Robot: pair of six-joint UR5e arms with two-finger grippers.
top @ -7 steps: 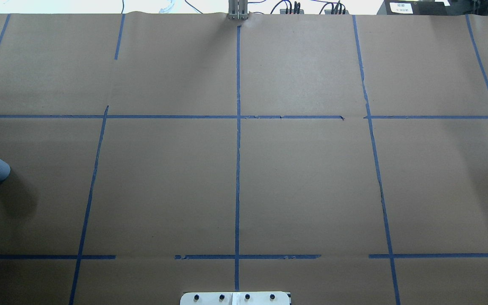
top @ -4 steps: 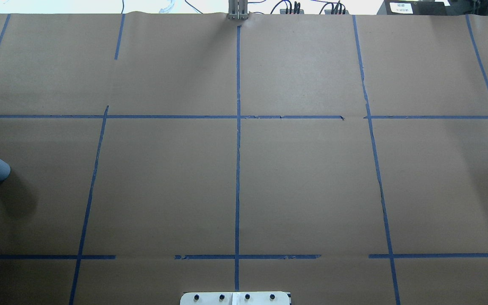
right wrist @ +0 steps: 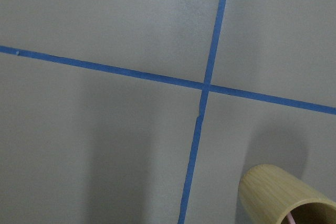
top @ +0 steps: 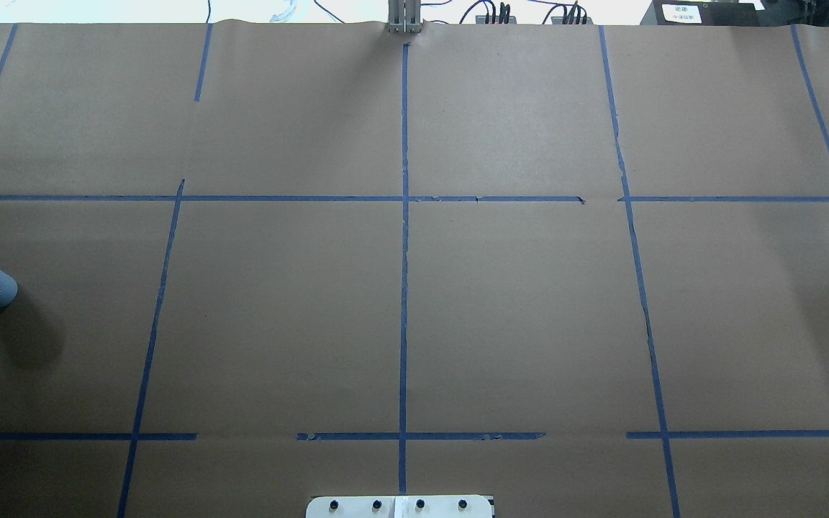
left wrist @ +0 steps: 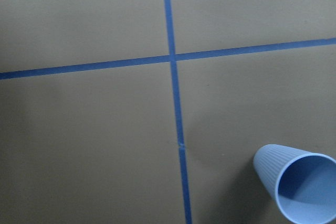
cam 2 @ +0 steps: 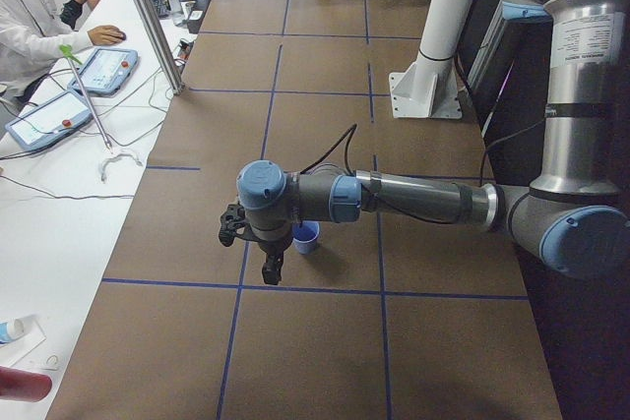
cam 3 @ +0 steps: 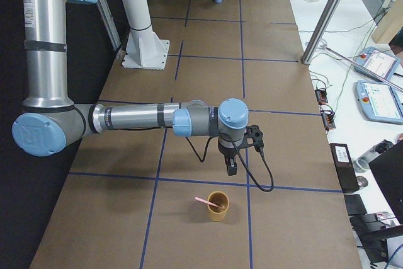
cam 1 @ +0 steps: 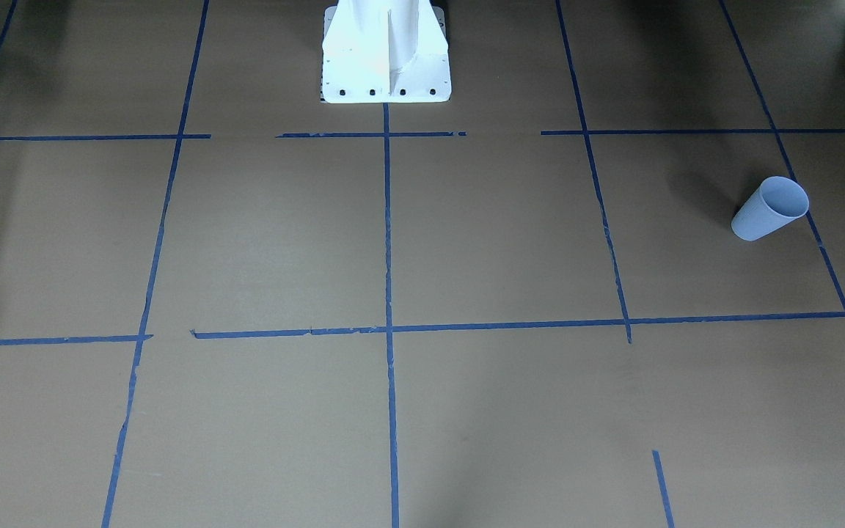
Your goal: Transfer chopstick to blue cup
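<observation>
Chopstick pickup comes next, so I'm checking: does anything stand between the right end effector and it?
Nothing visible does. The chopstick leans in the tan cup, and the right end effector hangs near it with only open air between.

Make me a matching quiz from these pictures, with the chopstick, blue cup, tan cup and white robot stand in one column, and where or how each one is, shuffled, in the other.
Column one:
1. chopstick
2. blue cup
3. tan cup
4. white stand

Column two:
A. upright and empty, far out on the robot's left
B. bolted down at the end of the centre tape line
C. leaning out over a cup's rim
D. far out on the robot's right, a stick in it

Pairs: 1-C, 2-A, 3-D, 4-B
</observation>
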